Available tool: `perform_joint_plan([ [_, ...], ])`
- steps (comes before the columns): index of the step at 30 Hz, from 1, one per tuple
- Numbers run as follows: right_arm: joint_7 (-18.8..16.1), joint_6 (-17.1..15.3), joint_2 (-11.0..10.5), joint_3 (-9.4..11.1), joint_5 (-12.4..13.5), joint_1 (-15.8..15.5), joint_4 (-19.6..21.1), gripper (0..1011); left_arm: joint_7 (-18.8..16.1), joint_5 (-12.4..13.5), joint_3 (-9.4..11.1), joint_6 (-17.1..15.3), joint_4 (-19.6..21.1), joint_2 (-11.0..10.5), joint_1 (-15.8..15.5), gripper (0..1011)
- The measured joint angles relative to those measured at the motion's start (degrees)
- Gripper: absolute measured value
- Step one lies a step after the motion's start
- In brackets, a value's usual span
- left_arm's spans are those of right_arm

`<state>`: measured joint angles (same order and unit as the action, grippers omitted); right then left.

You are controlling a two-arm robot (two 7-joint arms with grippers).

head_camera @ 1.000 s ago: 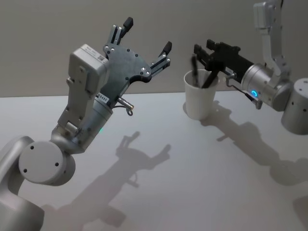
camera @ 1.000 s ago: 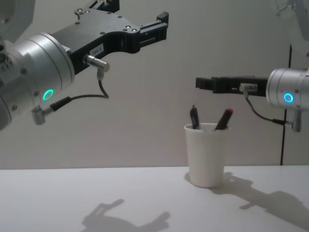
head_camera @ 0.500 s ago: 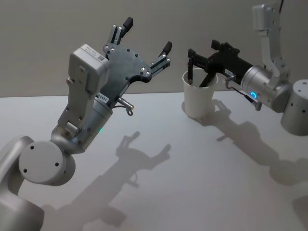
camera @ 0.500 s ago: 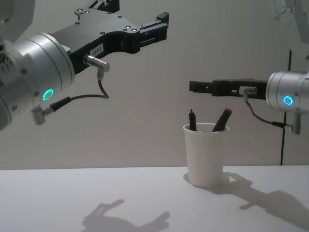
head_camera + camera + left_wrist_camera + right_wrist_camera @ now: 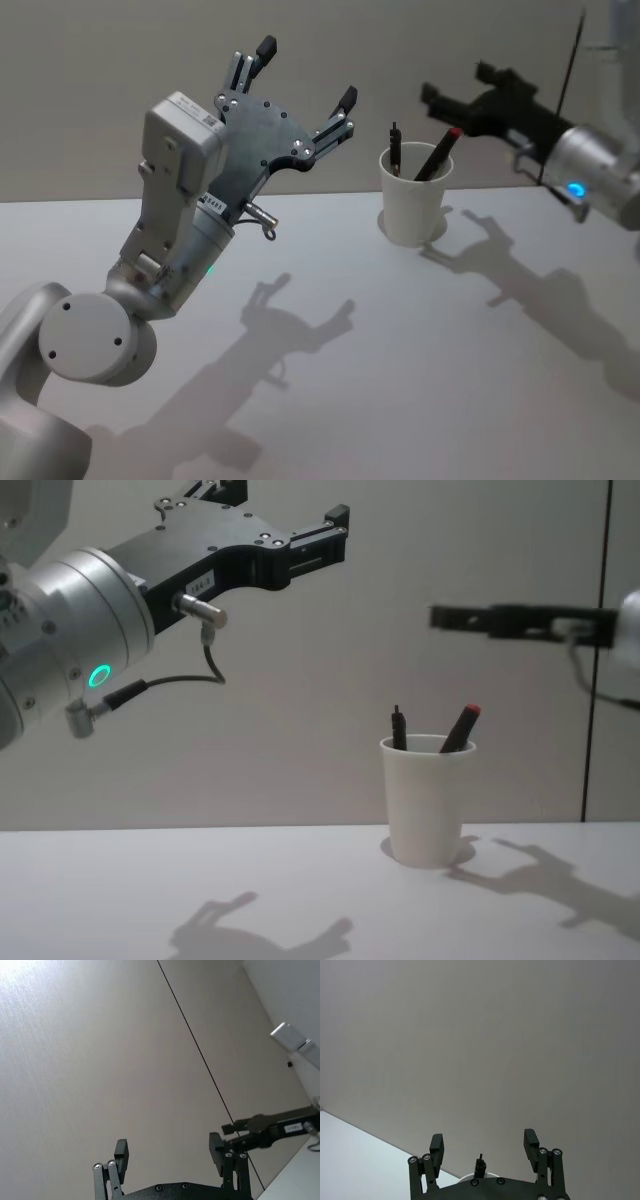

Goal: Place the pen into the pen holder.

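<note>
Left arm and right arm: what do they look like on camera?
Both have silver-grey cylindrical wrists with a glowing cyan ring light, black flat-plate grippers with slim two-finger linkages and a thin cable. The left gripper body carries a small white label; right gripper.

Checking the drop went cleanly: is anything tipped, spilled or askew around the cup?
Nothing stands out. The pen holder stands upright on the table, with a black pen and a red-tipped pen leaning inside. The right gripper is open above it.

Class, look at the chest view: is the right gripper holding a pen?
No. The right gripper hangs open above the cup, where both pens stand.
</note>
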<state>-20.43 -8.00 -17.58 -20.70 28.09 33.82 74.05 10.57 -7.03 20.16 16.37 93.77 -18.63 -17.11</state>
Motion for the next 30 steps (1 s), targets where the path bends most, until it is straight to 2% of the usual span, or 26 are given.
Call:
perform_joint_plan([
  [2, -0.3, -0.5, -1.7, 1.0, 1.2, -1.4, 2.7, 1001, 0.0, 0.0, 0.0, 0.0, 0.0, 0.0, 0.0, 1001],
  [8, -0.8, -1.5, -4.7, 2.9, 3.8, -3.9, 7.6, 1001, 0.0, 0.0, 0.0, 0.0, 0.0, 0.0, 0.0, 1001],
  [13, -0.8, -1.5, -4.7, 2.9, 3.7, -4.0, 7.7, 1001, 0.0, 0.0, 0.1, -0.1, 0.0, 0.0, 0.0, 1001],
  [19, 0.1, -1.2, -4.5, 3.1, 3.0, -5.5, 8.6, 1001, -1.2, -0.5, 0.7, -2.1, 0.0, -0.4, 0.4, 1001],
  [30, 3.4, 0.3, -4.0, 4.0, 0.1, -11.2, 12.2, 1001, -6.0, -2.7, 3.5, -10.3, -0.3, -2.0, 2.1, 1001],
])
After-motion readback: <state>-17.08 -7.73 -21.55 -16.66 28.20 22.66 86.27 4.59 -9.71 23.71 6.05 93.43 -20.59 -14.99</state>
